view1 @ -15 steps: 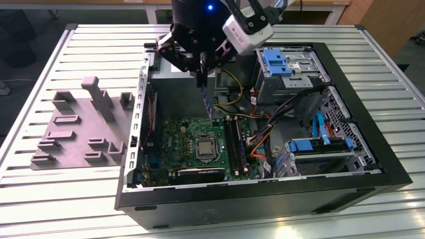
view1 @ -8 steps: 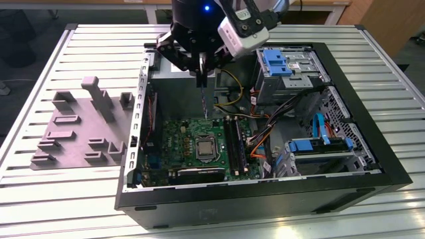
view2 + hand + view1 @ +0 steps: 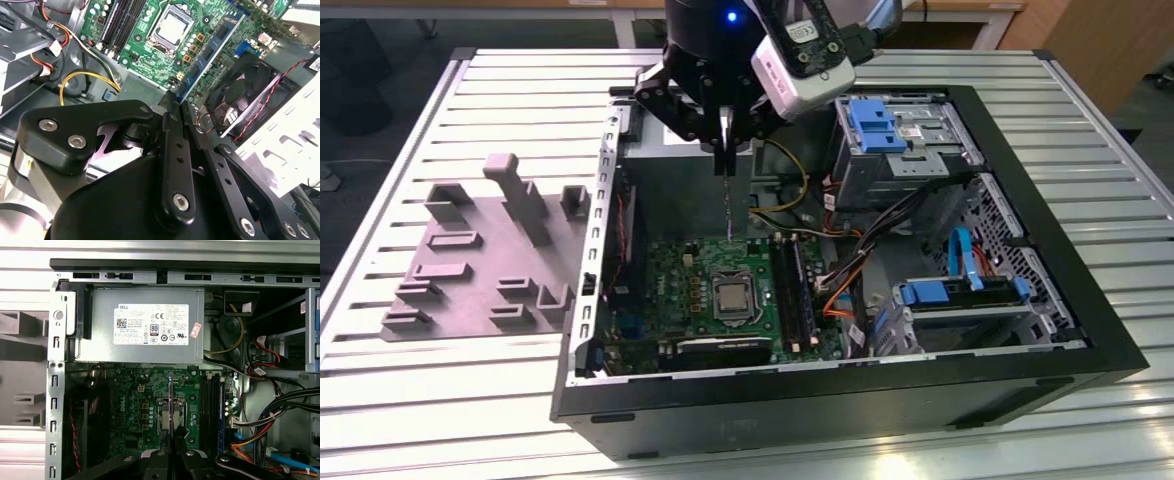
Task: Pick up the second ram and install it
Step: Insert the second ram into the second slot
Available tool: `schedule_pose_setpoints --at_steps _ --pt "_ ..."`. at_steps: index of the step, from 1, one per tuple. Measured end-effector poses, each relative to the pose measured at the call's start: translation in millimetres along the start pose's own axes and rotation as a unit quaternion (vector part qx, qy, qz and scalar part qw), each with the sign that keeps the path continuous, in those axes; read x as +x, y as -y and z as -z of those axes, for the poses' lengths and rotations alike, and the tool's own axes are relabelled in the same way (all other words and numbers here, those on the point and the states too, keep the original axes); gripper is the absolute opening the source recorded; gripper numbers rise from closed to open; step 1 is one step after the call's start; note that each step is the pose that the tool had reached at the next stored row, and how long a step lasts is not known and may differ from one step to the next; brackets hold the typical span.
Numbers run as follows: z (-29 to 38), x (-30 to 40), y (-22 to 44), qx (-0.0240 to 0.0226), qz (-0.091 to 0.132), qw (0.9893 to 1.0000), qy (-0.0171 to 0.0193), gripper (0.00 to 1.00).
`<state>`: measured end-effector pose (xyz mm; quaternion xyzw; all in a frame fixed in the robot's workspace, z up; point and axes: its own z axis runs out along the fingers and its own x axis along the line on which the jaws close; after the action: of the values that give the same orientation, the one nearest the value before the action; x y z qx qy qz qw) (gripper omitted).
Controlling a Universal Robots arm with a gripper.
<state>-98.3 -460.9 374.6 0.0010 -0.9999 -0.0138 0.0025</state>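
The second ram (image 3: 728, 205) hangs upright in the pincer (image 3: 727, 148), pinched at its top edge, above the green motherboard (image 3: 680, 280) inside the computer case (image 3: 854, 400). It is picked up but not yet in a slot (image 3: 790, 290)

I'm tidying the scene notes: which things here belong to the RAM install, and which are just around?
Part of the job:
- the second ram, held on edge in the pincer above the open case
- the green motherboard
- its long black memory slots

Just around:
- grey plastic holder on the table
- power supply
- case fan
- blue drive bays
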Motion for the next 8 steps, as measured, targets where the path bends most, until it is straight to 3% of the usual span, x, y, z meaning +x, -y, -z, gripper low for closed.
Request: schedule_pose_setpoints --at_steps 8 --pt "0.0 0.0 0.0 0.0 0.0 1.0 0.0 0.14"
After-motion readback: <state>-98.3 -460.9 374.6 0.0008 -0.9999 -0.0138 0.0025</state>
